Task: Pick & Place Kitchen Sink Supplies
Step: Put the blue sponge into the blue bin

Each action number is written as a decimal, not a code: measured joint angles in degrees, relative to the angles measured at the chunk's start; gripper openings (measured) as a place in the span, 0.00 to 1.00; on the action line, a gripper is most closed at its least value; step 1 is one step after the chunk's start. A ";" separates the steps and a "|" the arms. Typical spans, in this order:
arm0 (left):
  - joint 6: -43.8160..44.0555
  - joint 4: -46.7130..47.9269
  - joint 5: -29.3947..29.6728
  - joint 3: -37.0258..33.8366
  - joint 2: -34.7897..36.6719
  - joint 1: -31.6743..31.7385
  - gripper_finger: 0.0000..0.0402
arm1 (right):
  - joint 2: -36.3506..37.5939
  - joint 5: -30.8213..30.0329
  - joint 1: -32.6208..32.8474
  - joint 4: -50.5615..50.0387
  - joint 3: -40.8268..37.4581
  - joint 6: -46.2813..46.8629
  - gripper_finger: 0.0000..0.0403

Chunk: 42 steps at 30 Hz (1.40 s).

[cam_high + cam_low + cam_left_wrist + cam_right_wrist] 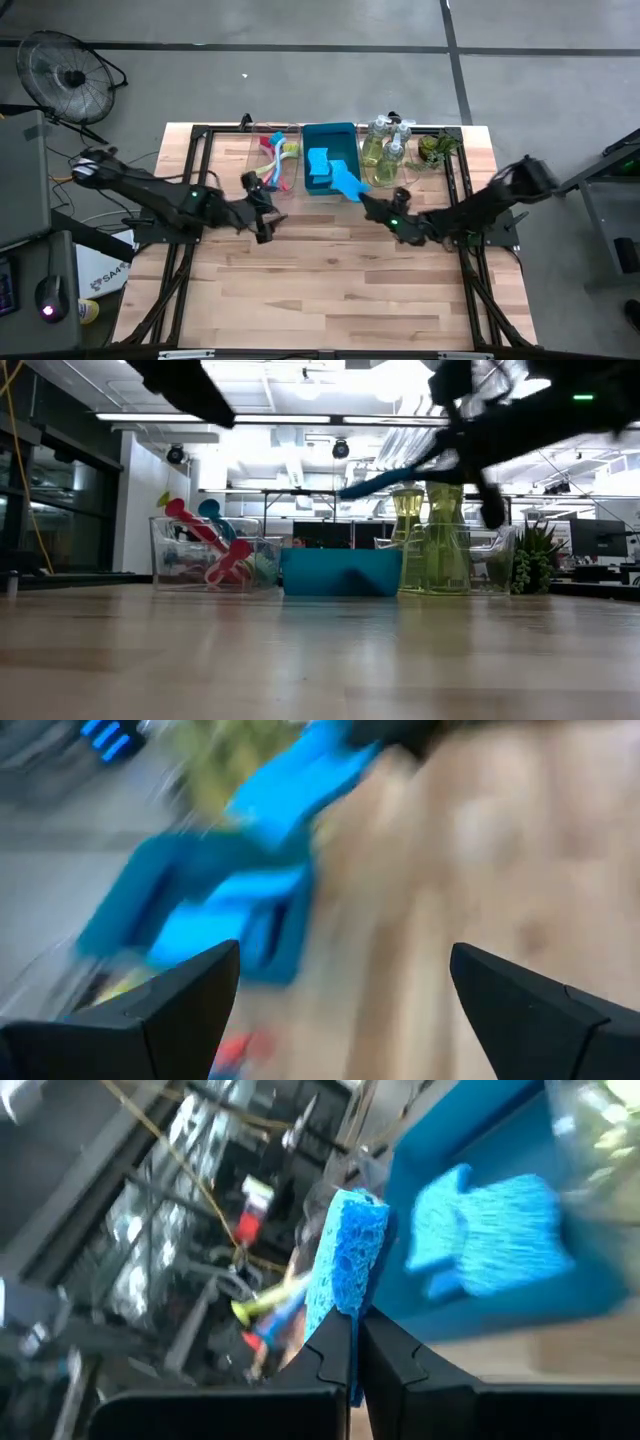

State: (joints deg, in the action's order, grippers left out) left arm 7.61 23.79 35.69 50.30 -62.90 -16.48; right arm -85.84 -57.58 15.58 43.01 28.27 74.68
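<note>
**Carrying a sponge to the blue bin**

My right pincer [355, 1342] is pinched tight on 1 blue sponge [345, 1255]. It hangs in the air just beside the near corner of the blue bin [330, 130]. More sponges [318, 165] lie inside that bin. I think the job now is to carry this one clear and set it down on the tabletop [340, 290]. I would lift slowly, keep it away from the bin wall and the pump bottles [385, 150] next to the bin, and squeeze steadily. My left pincer [262, 222] waits wide open, holding nothing, near the brush tray [275, 155] beside the bin.
</note>
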 joint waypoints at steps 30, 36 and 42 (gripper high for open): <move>-12.63 -53.90 -56.93 -30.48 20.77 32.60 0.89 | -23.34 -5.17 -15.77 -6.54 28.35 1.64 0.00; -9.89 -60.72 -52.95 -34.54 20.86 32.61 0.89 | -23.24 -2.98 -16.29 -11.87 28.37 4.10 0.00; -10.34 -60.85 -53.92 -34.99 20.82 32.60 0.89 | -23.24 1.15 -17.21 -17.48 28.37 7.86 0.00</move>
State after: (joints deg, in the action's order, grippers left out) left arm -2.72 -37.06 -18.22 15.31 -42.09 16.12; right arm -109.08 -56.43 -1.63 25.52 56.64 82.54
